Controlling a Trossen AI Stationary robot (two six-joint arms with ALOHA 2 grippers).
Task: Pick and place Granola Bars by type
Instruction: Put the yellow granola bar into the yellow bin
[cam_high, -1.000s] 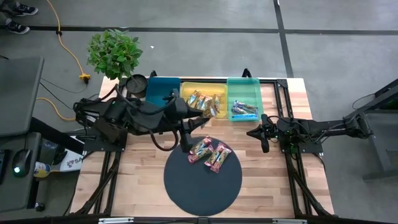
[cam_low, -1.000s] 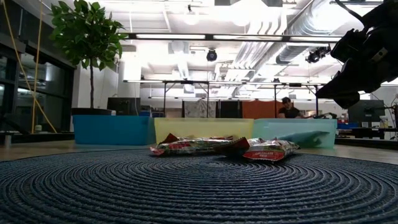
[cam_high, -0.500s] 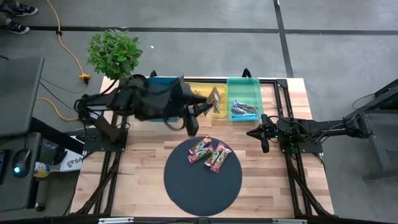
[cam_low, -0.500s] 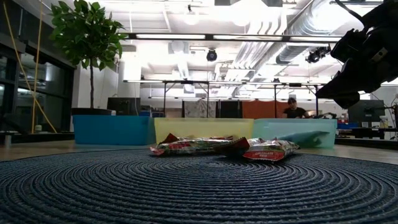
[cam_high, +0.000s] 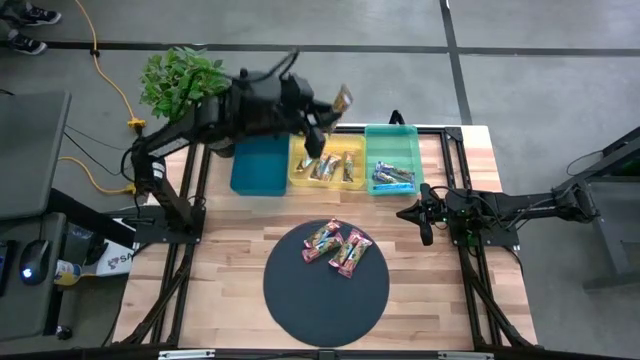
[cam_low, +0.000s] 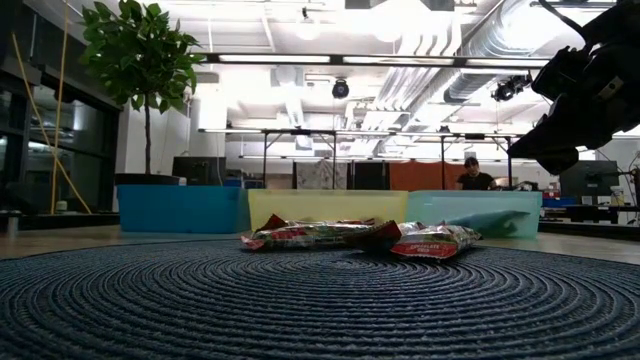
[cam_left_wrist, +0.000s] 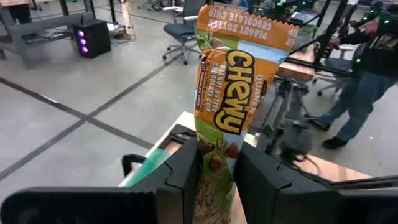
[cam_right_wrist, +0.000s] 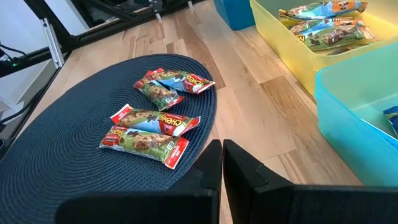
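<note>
My left gripper (cam_high: 325, 113) is raised over the far edge of the table, behind the yellow tray (cam_high: 297, 172), and is shut on an orange-green granola bar (cam_left_wrist: 227, 93). More orange-green bars (cam_high: 330, 167) lie in the yellow tray, and blue bars (cam_high: 392, 178) lie in the teal tray (cam_high: 391, 137). The blue tray (cam_high: 259, 165) stands left of them. Four red bars (cam_high: 335, 245) lie flat on the dark round mat (cam_high: 326, 290). My right gripper (cam_right_wrist: 222, 163) rests shut at the table's right, right of the mat. My left gripper pinches the bar between its two fingers (cam_left_wrist: 186, 168) near one end (cam_left_wrist: 214, 163), a finger on each long edge, and the wrapper looks narrowed there. The rest of the bar sticks out beyond the fingertips, printed face (cam_left_wrist: 231, 74) toward the wrist camera, lifted clear of everything.
A potted plant (cam_high: 183, 85) stands at the table's far left corner, close to the left arm. The three trays line the far edge. In the low view the right arm (cam_low: 590, 80) hangs at the upper right. A person (cam_left_wrist: 367, 68) stands in the room beyond.
My left gripper has swung from the mat's far left rim toward the table's far edge, passing over the yellow tray, and has turned toward the right. The orange-green bar has gone with it and stays clear of the trays.
</note>
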